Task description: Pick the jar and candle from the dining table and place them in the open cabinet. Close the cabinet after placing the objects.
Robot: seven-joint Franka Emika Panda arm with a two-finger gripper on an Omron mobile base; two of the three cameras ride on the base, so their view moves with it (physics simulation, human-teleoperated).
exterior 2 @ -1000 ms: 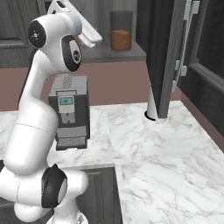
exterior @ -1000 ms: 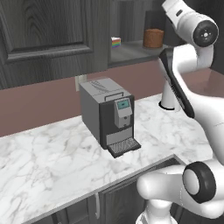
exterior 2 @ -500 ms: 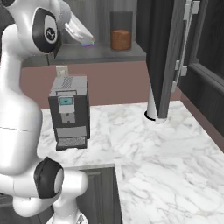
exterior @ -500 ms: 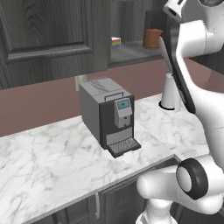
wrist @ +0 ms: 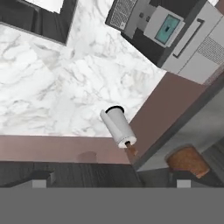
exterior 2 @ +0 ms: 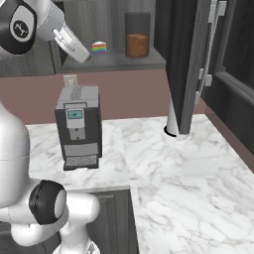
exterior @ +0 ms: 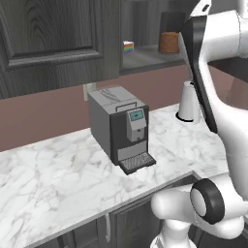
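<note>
The gripper [wrist: 113, 181] is spread wide and holds nothing: in the hand view its two fingertips [wrist: 42, 178] stand far apart at the bottom edge, one at lower left and one at lower right. The jar [wrist: 188, 161], with its brown filling, shows at the lower right of that view, just above the right-hand tip and not touched by it. In the right base view the jar [exterior 2: 137, 43] stands upright on the shelf of the open cabinet [exterior 2: 111, 59], at the upper middle of the frame, with a rainbow candle to its left on the same shelf, well apart from it. The white hand hangs at the upper left of that frame, in front of the shelf's left end; its jaws cannot be made out there. The cabinet's door [exterior 2: 191, 59] stands open at the upper right, its slim handle on the right edge, and it hides part of a white towel roll [exterior 2: 171, 119] on the counter [exterior 2: 188, 173] below. A coffee machine [exterior 2: 78, 126] sits on the marble at centre left. In the left base view the jar [exterior: 169, 42] is at the upper right, just left of the arm [exterior: 213, 58], with the candle left of it, the coffee machine [exterior: 121, 128] at centre and the towel roll [exterior: 188, 101] at right, partly behind the arm.
</note>
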